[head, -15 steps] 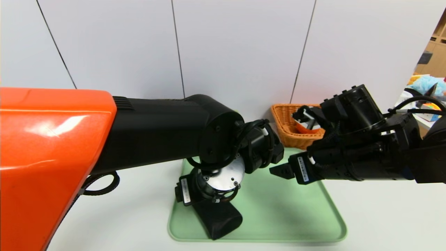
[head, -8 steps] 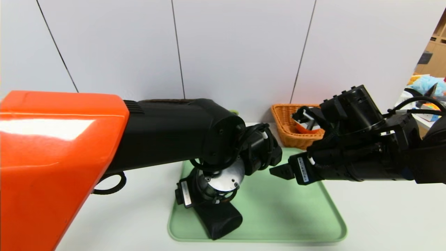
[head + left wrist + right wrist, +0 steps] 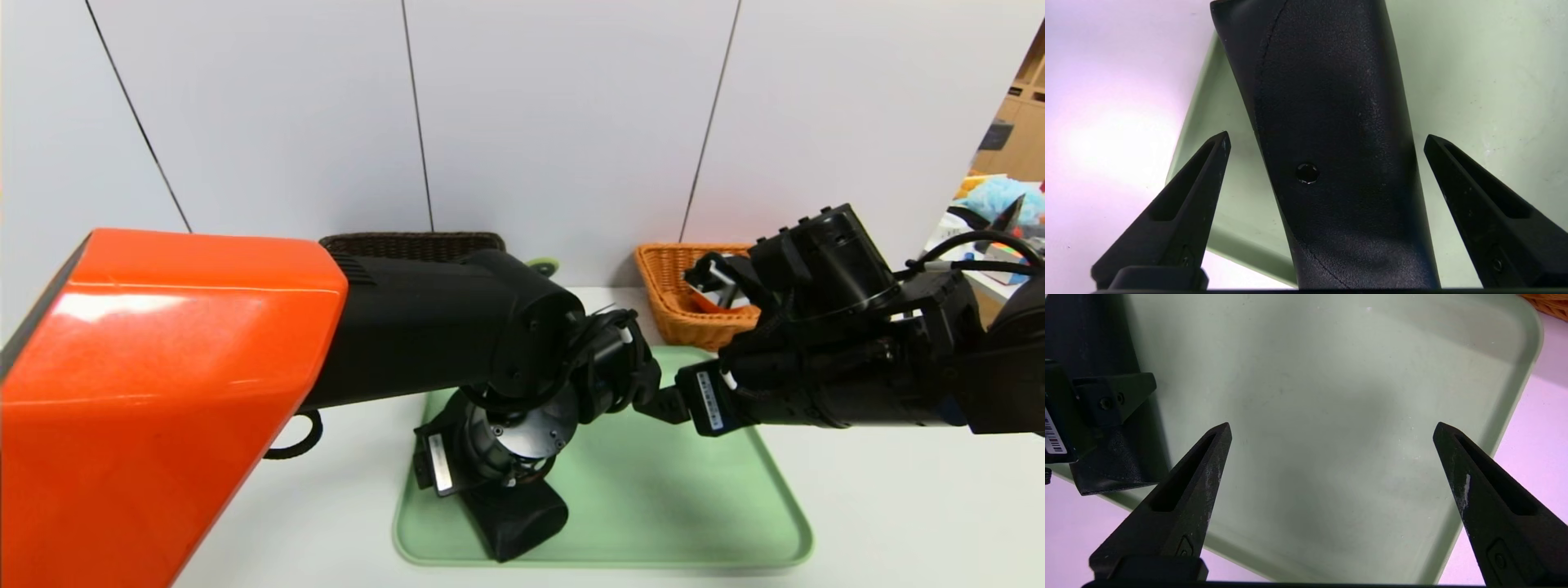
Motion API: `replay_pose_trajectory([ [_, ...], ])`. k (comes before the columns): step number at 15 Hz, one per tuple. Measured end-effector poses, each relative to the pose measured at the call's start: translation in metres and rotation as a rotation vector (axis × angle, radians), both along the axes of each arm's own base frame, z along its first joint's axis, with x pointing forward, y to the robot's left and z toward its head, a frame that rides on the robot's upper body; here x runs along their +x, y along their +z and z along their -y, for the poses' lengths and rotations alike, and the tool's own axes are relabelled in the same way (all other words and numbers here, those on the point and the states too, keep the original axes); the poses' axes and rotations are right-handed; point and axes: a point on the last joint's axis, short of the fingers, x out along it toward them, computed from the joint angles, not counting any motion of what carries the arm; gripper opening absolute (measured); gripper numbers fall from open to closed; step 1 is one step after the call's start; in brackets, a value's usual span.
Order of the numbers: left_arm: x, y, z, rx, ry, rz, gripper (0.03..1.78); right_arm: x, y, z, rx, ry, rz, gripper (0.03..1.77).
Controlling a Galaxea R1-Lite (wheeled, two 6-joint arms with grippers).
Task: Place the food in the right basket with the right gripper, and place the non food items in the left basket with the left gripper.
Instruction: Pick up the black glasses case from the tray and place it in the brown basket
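I have the left gripper down over the near-left part of the green tray, its 2 fingers spread wide on either side of the black case, with a gap showing on both sides, so nothing is gripped. In the head view the case lies on the tray close to its near edge, partly hidden under my left wrist.

My right gripper hangs over the middle of the tray, fingers wide apart and holding nothing; under it I see only bare tray.

The dark brown basket sits at the back behind my left arm, only its rim visible. The light orange basket stands just beyond the tray's far right corner, with something orange and white inside it that I cannot identify behind my right arm.
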Motion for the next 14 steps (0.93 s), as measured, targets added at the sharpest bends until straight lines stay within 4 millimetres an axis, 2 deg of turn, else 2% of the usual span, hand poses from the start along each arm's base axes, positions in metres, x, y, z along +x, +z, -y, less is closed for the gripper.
replay_pose_trajectory([
  [8, 0.001, -0.0024, 0.0004, -0.004, 0.007, -0.008, 1.69, 0.0011, -0.0011, -0.0004, -0.003, -0.001, -0.004, 1.7],
  [14, 0.0051, 0.0046, -0.0064, -0.063, 0.024, -0.046, 1.69, 0.0016, -0.0026, -0.0012, -0.007, -0.001, -0.009, 1.7],
])
